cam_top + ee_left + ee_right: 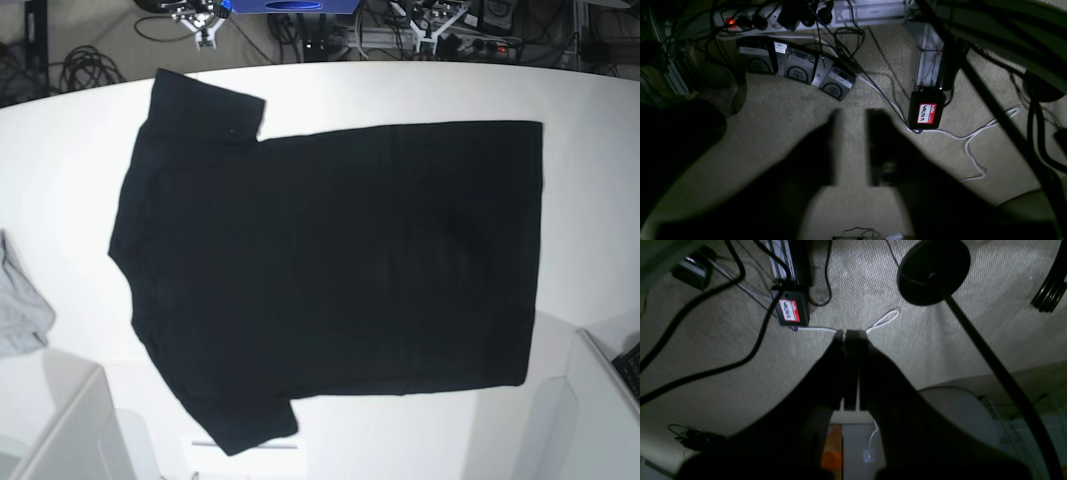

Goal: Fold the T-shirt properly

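The black T-shirt lies spread flat on the white table in the base view. Its neck points left and its hem right, with one sleeve at the top left and the other at the bottom. Neither arm shows in the base view. In the left wrist view my left gripper hangs open over the carpeted floor, with nothing between its fingers. In the right wrist view my right gripper is shut with nothing in it, also over the floor. The T-shirt is in neither wrist view.
A small light grey cloth lies at the table's left edge. White bins stand at the lower left and lower right. Below are cables, a black box with a red label and a round black stand base.
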You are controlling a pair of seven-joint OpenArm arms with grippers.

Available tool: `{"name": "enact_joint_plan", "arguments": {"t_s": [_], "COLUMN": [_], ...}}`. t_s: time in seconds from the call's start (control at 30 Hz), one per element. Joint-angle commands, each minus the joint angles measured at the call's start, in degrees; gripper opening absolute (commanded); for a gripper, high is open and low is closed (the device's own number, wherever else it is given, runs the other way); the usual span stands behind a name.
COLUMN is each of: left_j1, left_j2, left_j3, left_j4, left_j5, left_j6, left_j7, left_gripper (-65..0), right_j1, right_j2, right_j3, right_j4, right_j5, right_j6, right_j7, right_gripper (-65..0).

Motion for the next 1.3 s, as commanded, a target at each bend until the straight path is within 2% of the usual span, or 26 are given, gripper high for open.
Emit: {"name": "enact_joint_plan", "arguments": {"t_s": [0.0,0.07,0.13,0.2,0.23,0.33,0.43,0.6,1.1,1.27], "left_j1": [0.4,0.57,0.66,0.66,0.66,0.66,0.66,0.75,0.75,0.75], "left_j2": [-0.05,-0.05,-0.05,-0.05,-0.05,-0.05,-0.05,-0.05,-0.05,-0.05], "left_j3": [-0.1,-0.1,-0.1,-0.1,-0.1,-0.1,-0.1,-0.1,-0.1,-0.1], "left_j4": [0.17,0.17,0.17,0.17,0.17,0.17,0.17,0.17,0.17,0.25], "left_j5": [-0.1,-0.1,-0.1,-0.1,-0.1,-0.1,-0.1,-0.1,-0.1,-0.1], "left_j6": [0.23,0.23,0.23,0.23,0.23,0.23,0.23,0.14,0.14,0.14], "left_j7": [-0.06,-0.06,-0.14,-0.14,-0.14,-0.14,-0.14,-0.14,-0.14,-0.23], "left_gripper": [-41.8,-29.6,-22.1,-18.3,-18.8,-23.9,-34.6,-65.0,-65.0,-65.0], "right_j1": [-0.18,-0.18,-0.27,-0.27,-0.27,-0.27,-0.27,-0.27,-0.27,-0.44], "right_j2": [0.18,0.09,0.09,0.09,0.09,0.09,0.18,0.18,0.44,0.44], "right_j3": [0.21,0.21,0.21,0.12,-0.05,-0.05,-0.14,-0.14,-0.14,-0.14], "right_j4": [0.07,0.07,0.07,0.07,0.07,0.07,0.07,0.07,0.07,0.07], "right_j5": [0.43,0.43,0.43,0.43,0.34,0.25,0.17,0.17,0.17,0.17], "right_j6": [-0.45,-0.45,-0.45,-0.45,-0.45,-0.45,-0.45,-0.45,-0.45,-0.45], "right_j7": [-0.26,-0.26,-0.26,-0.17,-0.17,-0.17,-0.17,-0.17,-0.17,4.14], "right_gripper": [-65.0,-65.0,-65.0,-65.0,-65.0,-65.0,-65.0,-65.0,-65.0,-65.0]}}
